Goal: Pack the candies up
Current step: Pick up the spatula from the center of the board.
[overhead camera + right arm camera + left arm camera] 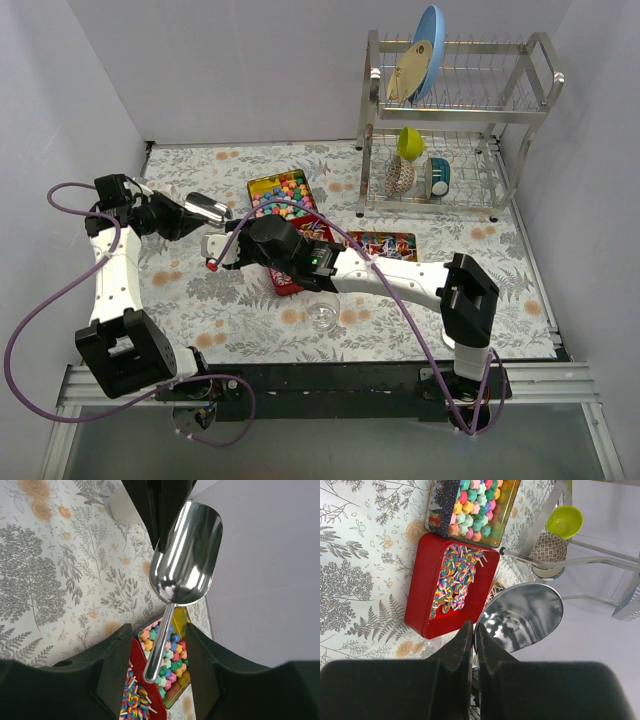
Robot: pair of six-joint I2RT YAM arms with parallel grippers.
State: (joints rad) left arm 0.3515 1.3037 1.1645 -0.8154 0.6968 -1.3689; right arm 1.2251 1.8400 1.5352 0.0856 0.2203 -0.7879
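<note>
Most candies [175, 655] are hiding at six o'clock behind the open jaws of my right gripper [157, 635], which is straddling the scoop [187, 555] my left gripper [473, 630] is pinching.

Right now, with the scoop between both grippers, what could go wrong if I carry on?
1. The left gripper pinches the scoop only at its bowl's edge, while the right gripper stands open around the handle. Letting go early would likely drop it by the open candies.
2. The glass cup stands close by the right forearm. Lowering that arm could knock it over.
</note>
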